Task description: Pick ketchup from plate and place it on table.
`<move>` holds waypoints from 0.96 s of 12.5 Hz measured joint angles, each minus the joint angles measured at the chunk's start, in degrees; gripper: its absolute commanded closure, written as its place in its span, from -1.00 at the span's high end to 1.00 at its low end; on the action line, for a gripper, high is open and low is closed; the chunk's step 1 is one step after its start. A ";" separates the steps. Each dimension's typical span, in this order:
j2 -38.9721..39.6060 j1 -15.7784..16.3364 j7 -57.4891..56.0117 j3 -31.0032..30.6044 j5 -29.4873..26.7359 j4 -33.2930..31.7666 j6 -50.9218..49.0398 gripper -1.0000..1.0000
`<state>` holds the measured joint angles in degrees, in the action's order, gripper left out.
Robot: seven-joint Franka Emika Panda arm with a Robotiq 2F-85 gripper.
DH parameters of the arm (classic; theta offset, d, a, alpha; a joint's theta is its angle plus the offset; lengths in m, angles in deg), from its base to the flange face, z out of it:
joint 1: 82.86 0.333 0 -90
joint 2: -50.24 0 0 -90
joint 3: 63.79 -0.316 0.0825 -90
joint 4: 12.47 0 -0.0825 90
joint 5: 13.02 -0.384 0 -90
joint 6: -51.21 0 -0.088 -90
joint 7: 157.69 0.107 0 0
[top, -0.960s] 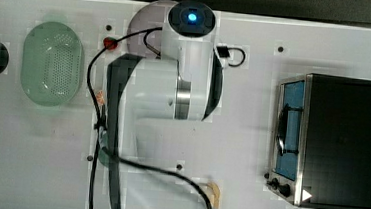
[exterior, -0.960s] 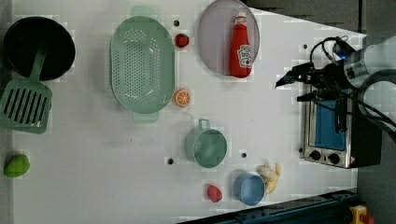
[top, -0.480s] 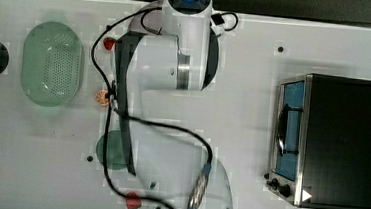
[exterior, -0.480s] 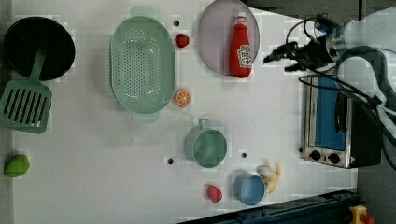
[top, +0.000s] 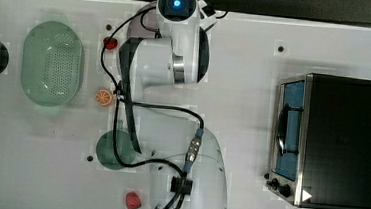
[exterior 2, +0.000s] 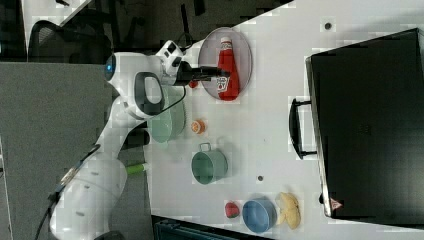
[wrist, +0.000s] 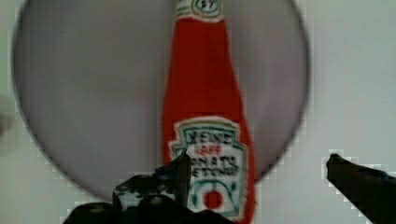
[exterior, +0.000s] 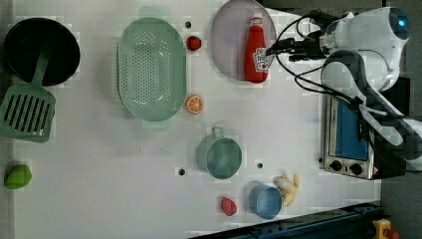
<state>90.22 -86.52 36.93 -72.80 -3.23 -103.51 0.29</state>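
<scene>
Over the plate's (exterior: 229, 45) 3 o'clock rim in the left view, the gripper (exterior: 272, 49) is hanging with its jaws spread wide and nothing between them. The Heinz ketchup bottle (exterior: 256, 50) is lying flat on the plate's right half, cap toward 12 o'clock, label end toward 6. In the wrist view one finger (wrist: 180, 175) is overlapping the label while the other (wrist: 359, 177) is sitting well outside the rim. My worry: descending off-centre like this, a fingertip is likely landing on the bottle or the rim, rolling the ketchup (wrist: 205, 116) aside instead of straddling it.
</scene>
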 measured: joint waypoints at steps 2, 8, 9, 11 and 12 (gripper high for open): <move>3.66 0.30 -0.03 -0.34 -0.21 1.06 3.69 1.00; 11.19 1.58 -0.64 -0.23 0.00 4.36 6.69 1.00; 11.78 1.51 -0.64 -0.52 0.12 4.53 6.71 1.00; 12.03 1.64 -0.70 -0.51 0.84 5.04 6.97 0.92; 12.00 1.65 -0.90 -0.41 0.87 5.15 6.88 0.68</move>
<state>102.22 -84.88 36.03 -73.20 -2.36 -98.36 7.17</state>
